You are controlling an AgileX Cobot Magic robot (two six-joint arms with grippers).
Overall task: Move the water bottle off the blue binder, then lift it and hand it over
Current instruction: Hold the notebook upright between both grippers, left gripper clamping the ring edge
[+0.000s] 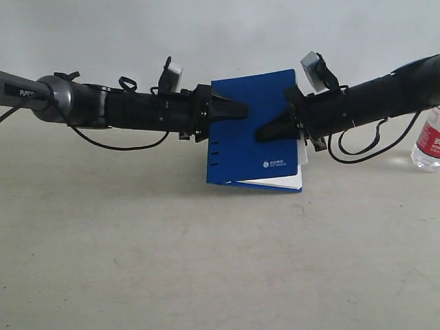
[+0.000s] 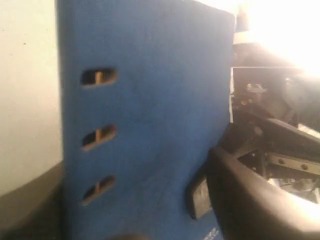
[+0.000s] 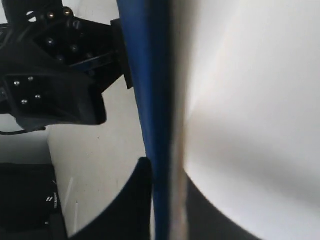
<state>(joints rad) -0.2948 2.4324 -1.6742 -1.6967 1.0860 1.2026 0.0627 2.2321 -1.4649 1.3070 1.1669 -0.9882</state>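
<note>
We are seeing the blue binder [image 1: 251, 127] hanging upright above the table [image 1: 137, 261], right gripper [image 1: 275, 130] clamped on it, left gripper [image 1: 230, 110] spread around its spine edge. The water bottle [image 1: 429, 139] is standing far right.

both arms level, grippers [image 1: 230, 110] [image 1: 271, 130] facing inward

Blue binder [image 1: 251, 127]: small white logo + text near lower right corner, too small to read. Water bottle [image 1: 429, 141] at counter's right edge: red/white label, print illegible. Left arm [image 1: 27, 91]: white lettering, partly legible, "Pi...".
</note>
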